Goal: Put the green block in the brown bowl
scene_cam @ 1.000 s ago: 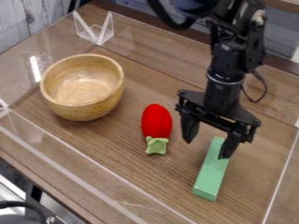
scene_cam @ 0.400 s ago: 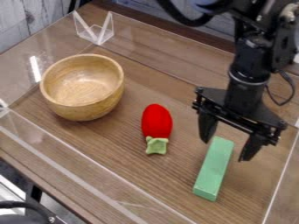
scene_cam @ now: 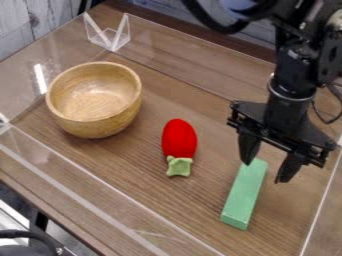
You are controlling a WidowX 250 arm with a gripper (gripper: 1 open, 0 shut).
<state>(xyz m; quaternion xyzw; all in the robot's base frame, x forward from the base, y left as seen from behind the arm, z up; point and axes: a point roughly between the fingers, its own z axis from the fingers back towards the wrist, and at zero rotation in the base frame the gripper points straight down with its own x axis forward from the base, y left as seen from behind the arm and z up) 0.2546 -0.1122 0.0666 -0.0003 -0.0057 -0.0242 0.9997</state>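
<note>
- Block first: the green block [scene_cam: 245,198] lies flat on the table [scene_cam: 114,185] in the lower right of the frame. It is not yet lifted and is nowhere near its goal.
- Its long axis runs from the lower edge of the frame up and slightly to the right, so the narrow sides face left and right in the picture.
- Your gripper [scene_cam: 270,165] hangs pointing down over the block's upper end, not over its middle. The block's length stretches away from it toward the bottom of the frame.
- The fingers [scene_cam: 247,150] stand spread apart with nothing between them. One is to the left of the block's upper end and the other to its right and a little lower. I judge this line crosses the block's width, which suits a pinch on the narrow sides.
- You cannot tell from this view whether the tips have reached the table or hover just above the block.
- A red strawberry toy [scene_cam: 178,138] sits to the left of the block, apart from it and between block and bowl.
- The brown bowl [scene_cam: 56,100] is well apart, in the upper left, so expect to carry the block leftward and up the frame, over or around the toy.
</note>
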